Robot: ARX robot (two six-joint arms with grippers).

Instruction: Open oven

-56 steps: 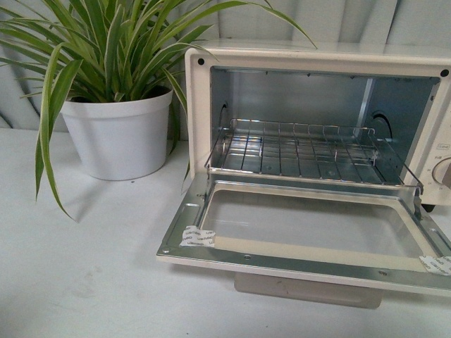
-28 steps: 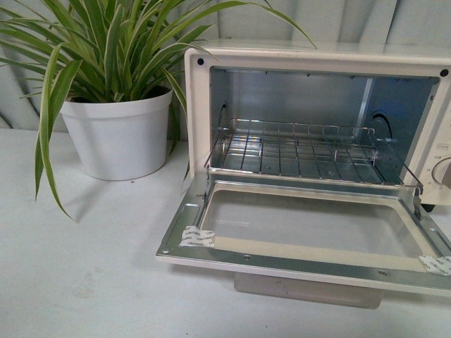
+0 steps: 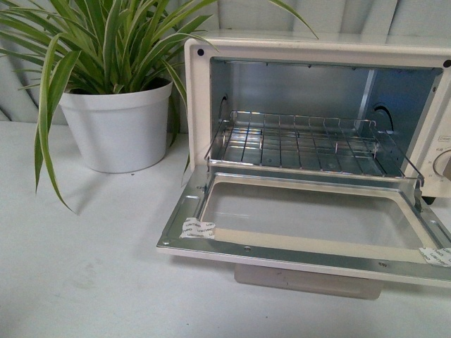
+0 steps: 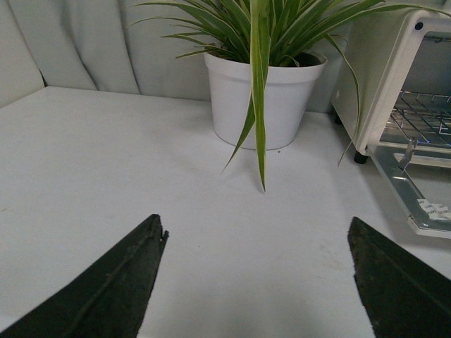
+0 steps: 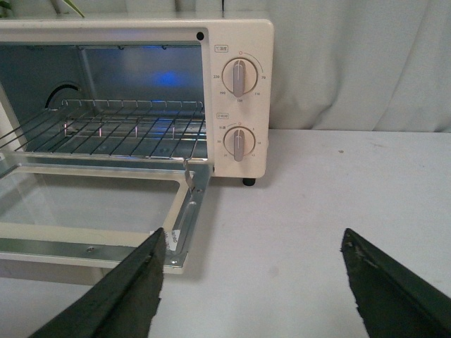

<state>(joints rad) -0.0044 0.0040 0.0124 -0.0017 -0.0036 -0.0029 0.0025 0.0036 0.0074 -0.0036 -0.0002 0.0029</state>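
Note:
The cream-white oven [image 3: 201,91] stands at the right of the front view with its glass door [image 3: 303,225] folded down flat and the pale bar handle [image 3: 310,280] beneath the door's front edge. A wire rack [image 3: 303,144] shows inside the shiny cavity. Neither arm appears in the front view. My left gripper [image 4: 257,232] is open over bare table, the oven [image 4: 384,77] off to one side. My right gripper [image 5: 254,243] is open too, hovering beside the lowered door's corner [image 5: 180,246] in front of the oven's knobs [image 5: 239,77].
A white pot [image 3: 116,127] holding a long-leaved green plant [image 3: 106,42] stands left of the oven; one leaf droops toward the table [image 3: 77,282]. A pale curtain [image 5: 359,63] hangs behind. Tape stickers [image 3: 197,229] sit on the door's corners.
The front view has shifted slightly, so the oven and plant sit a little higher in the picture. The door stays folded down.

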